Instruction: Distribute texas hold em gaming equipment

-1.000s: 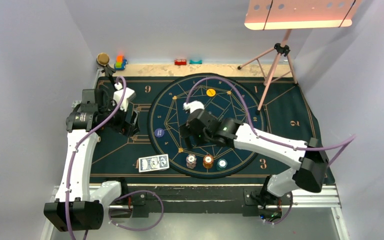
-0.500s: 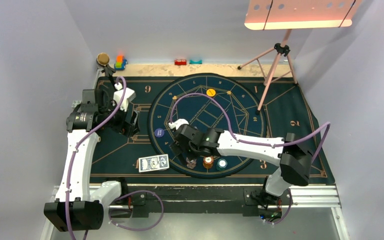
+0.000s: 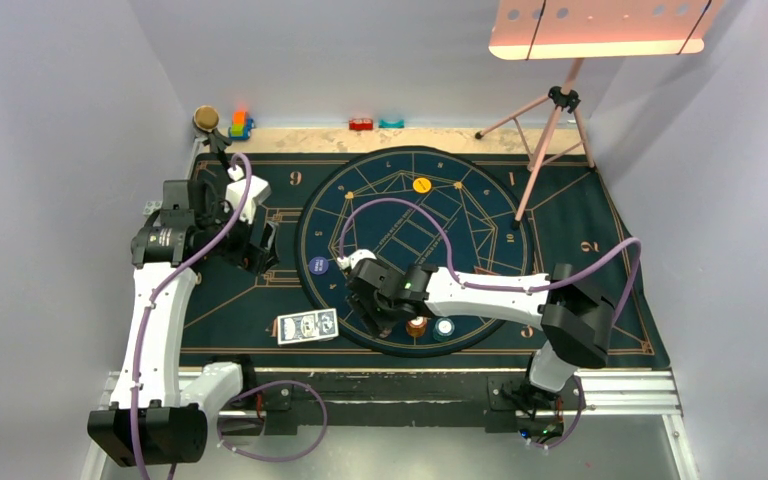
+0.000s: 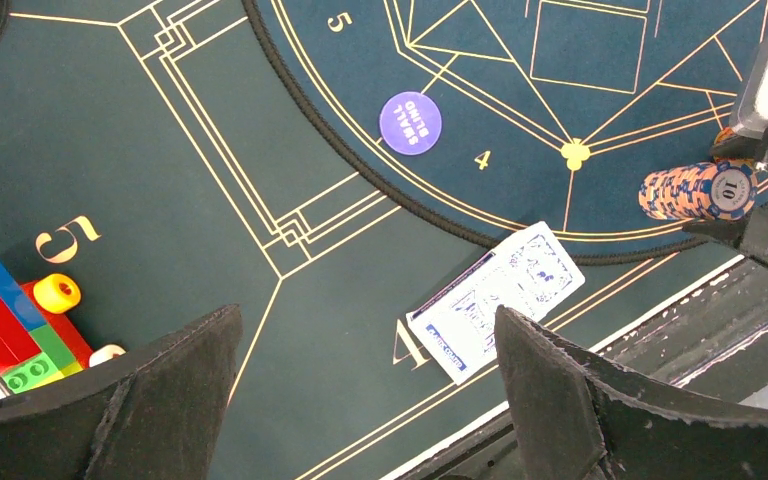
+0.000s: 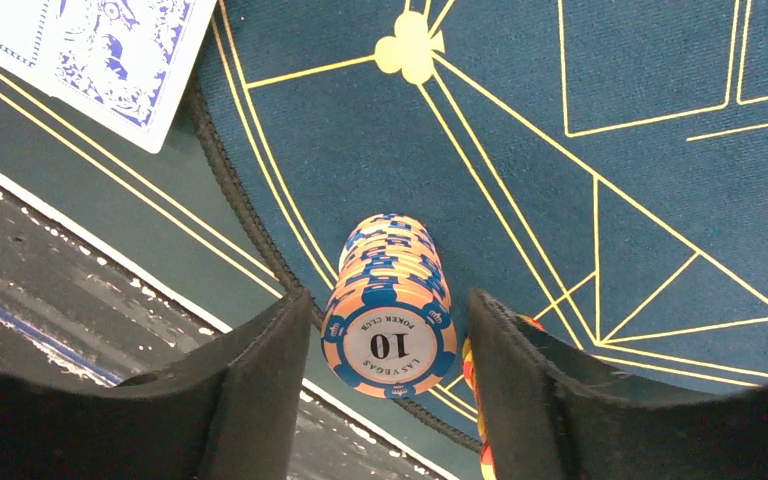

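"LAS VEGAS POKER CLUB 10" on chips (image 5: 390, 345); "SMALL BLIND" on disc (image 4: 410, 122)

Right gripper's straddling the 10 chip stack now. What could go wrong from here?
The right gripper straddles the tall 10 chip stack; a squeeze may catch only some chips, and the rest could slide off or stay behind. One jaw sits very close to the orange chip stack, so closing or lifting could knock that over.

Poker kit, counted
Three chip stacks: pale (image 5: 390, 310), orange (image 3: 416, 325), teal (image 3: 444, 327); two discs: blue (image 3: 318, 265), orange (image 3: 421, 185); one card pile (image 3: 307, 326).
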